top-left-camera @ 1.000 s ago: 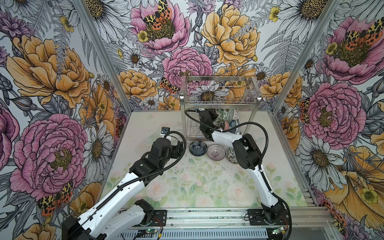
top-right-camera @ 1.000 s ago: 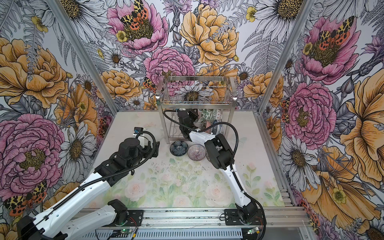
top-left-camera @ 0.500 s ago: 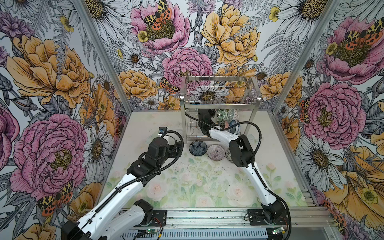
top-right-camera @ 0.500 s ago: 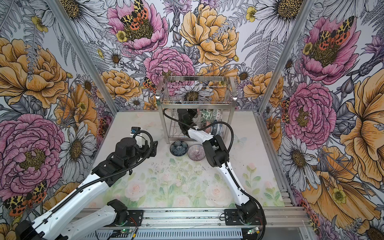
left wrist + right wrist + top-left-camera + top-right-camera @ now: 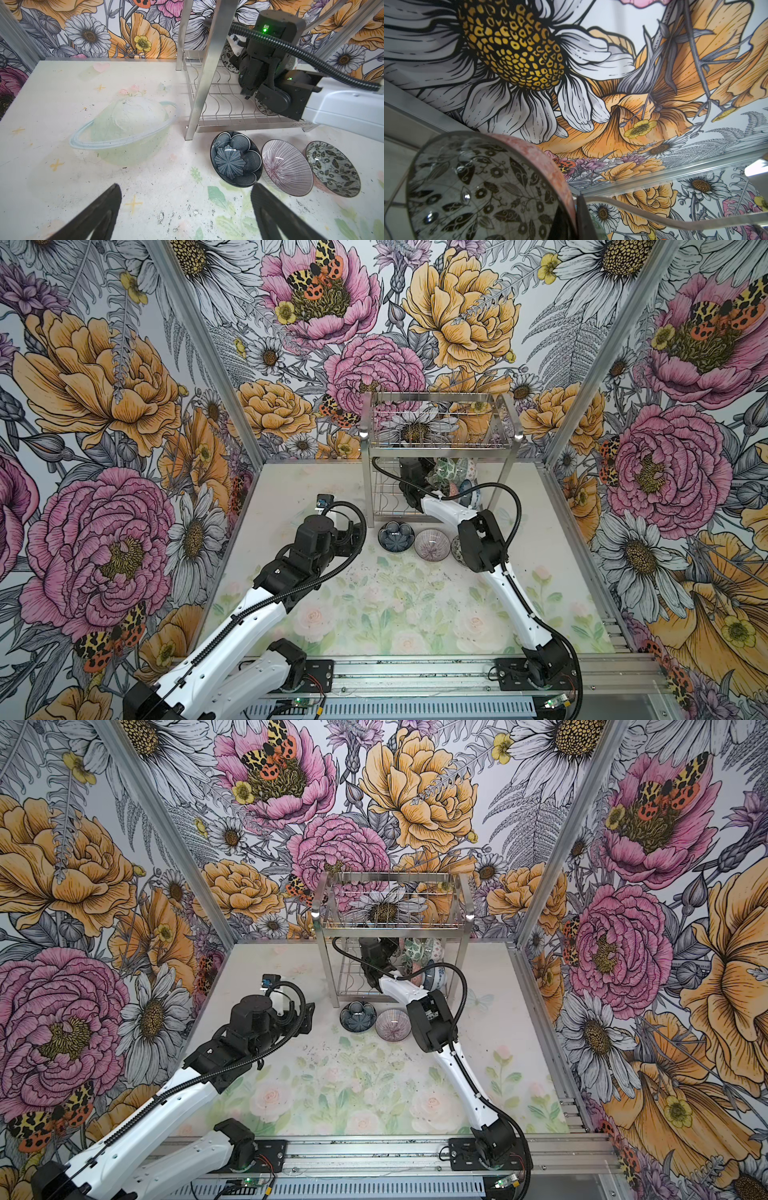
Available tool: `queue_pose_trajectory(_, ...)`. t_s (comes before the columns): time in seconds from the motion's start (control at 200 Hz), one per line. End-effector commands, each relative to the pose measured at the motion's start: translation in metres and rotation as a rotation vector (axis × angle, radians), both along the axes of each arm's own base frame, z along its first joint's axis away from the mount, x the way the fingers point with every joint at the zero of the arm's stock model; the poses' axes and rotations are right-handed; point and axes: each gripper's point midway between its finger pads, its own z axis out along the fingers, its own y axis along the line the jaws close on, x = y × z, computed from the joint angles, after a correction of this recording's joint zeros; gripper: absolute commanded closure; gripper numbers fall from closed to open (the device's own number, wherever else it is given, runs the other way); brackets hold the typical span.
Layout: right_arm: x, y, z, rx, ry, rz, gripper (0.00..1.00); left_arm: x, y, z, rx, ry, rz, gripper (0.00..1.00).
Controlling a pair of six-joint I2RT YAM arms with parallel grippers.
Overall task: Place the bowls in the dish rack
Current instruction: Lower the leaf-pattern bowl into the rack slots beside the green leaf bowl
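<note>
Since the earlier frame, the left arm has drawn slightly back from the dish rack (image 5: 440, 444), and the right arm has reached deeper into its lower tier. The right end effector (image 5: 572, 220) is pressed together, apparently pinching the rim of a leaf-patterned bowl (image 5: 477, 193) held on edge inside the rack. The dark blue bowl (image 5: 235, 159) sits on the table (image 5: 395, 614) just before the rack's left front leg, nearest the spread, empty left end effector (image 5: 185, 187).
</note>
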Motion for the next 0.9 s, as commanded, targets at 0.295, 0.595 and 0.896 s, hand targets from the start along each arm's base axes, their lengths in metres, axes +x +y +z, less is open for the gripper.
queue_pose_trajectory(0.295, -0.016, 0.018, -0.001, -0.004, 0.003, 0.041, 1.00, -0.001, 0.000, 0.003, -0.015, -0.017, -0.015, 0.01)
queue_pose_trajectory(0.595, -0.032, 0.024, 0.006, 0.007, -0.004, 0.064, 0.90, -0.002, -0.001, 0.006, -0.027, -0.025, -0.018, 0.01)
queue_pose_trajectory(0.896, -0.032, 0.035, 0.010, 0.024, 0.014, 0.102, 0.78, -0.004, -0.001, 0.005, -0.037, -0.026, -0.021, 0.01)
